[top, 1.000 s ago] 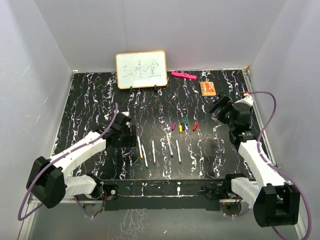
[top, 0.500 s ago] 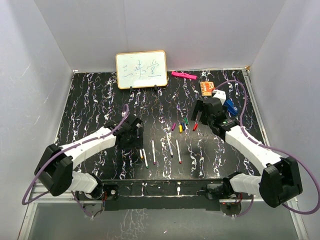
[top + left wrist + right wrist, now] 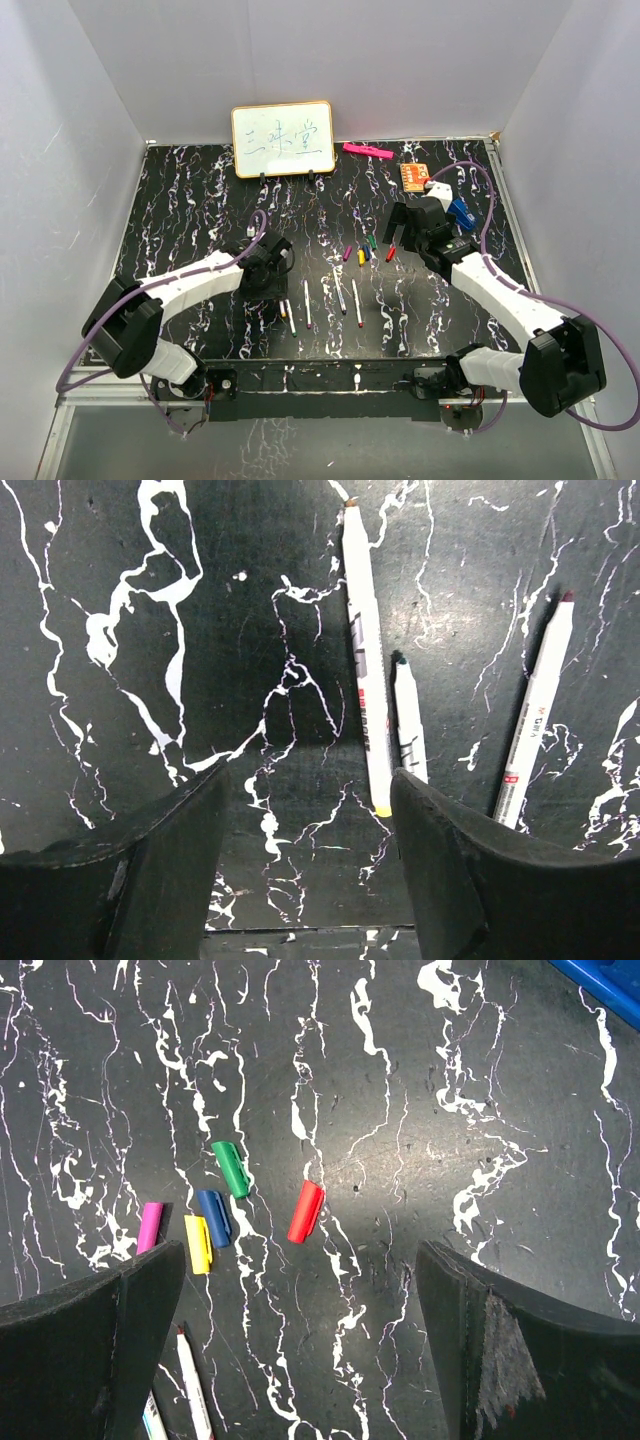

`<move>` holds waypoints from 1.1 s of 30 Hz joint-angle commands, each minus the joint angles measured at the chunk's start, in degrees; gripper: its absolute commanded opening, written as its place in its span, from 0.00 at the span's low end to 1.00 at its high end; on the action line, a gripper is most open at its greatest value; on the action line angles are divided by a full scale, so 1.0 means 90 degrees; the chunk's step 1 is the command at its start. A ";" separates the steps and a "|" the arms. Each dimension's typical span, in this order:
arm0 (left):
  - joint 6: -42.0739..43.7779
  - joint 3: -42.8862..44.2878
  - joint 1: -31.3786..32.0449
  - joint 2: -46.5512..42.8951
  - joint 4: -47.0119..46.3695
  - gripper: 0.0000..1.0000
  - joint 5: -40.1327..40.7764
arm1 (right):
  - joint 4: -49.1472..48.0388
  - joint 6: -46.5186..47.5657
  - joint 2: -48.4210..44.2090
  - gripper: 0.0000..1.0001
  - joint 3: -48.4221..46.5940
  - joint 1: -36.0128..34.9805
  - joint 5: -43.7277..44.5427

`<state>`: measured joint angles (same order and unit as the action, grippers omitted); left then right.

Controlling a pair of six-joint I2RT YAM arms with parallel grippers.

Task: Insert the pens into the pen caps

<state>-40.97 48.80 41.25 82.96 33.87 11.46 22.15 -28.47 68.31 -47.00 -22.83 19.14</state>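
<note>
Currently left end effector [image 3: 308, 810] partly open, empty, above the pens [image 3: 365, 660]; right end effector [image 3: 300, 1280] wide open, empty, above the pen caps [image 3: 306, 1210] on tabletop [image 3: 500, 1110].

Plain white walls [image 3: 90, 90] enclose a black, white-veined table [image 3: 180, 210] on three sides; a whiteboard [image 3: 283, 139] stands at its rear.

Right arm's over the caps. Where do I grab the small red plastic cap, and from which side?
I'd pinch the small red plastic cap across its narrow width at mid-length, coming straight down. It lies flat and slightly tilted, so turn the wrist to match; bare table flanks both long sides.
</note>
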 commanded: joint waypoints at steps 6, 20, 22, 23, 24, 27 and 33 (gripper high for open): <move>-0.0096 0.0260 0.0072 0.0326 -0.0155 0.61 0.0081 | -0.0333 0.0080 -0.0267 0.98 0.0009 -0.0032 0.0017; 0.0024 0.0301 0.0133 0.0801 -0.0250 0.50 0.0092 | -0.0345 0.0102 -0.0255 0.98 0.0018 -0.0032 -0.0033; 0.0057 0.0310 0.0133 0.0858 -0.0213 0.42 0.0097 | -0.0328 0.0083 -0.0266 0.98 0.0003 -0.0027 -0.0045; 0.0073 0.0311 0.0133 0.0875 -0.0180 0.39 0.0117 | -0.0318 0.0078 -0.0276 0.98 -0.0001 -0.0031 -0.0041; 0.0092 0.0312 0.0133 0.0877 -0.0140 0.38 0.0143 | -0.0309 0.0077 -0.0294 0.98 0.0001 -0.0032 -0.0047; 0.0160 0.0302 0.0138 0.0898 -0.0003 0.38 0.0188 | -0.0265 0.0085 -0.0345 0.98 -0.0035 -0.0032 -0.0004; 0.0296 0.0224 0.0133 0.1066 0.0314 0.41 0.0348 | -0.0013 0.0093 -0.0358 0.98 -0.0228 -0.0032 0.0292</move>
<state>-39.62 50.89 42.15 90.78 32.29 12.32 22.28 -28.03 66.67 -46.98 -22.83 18.85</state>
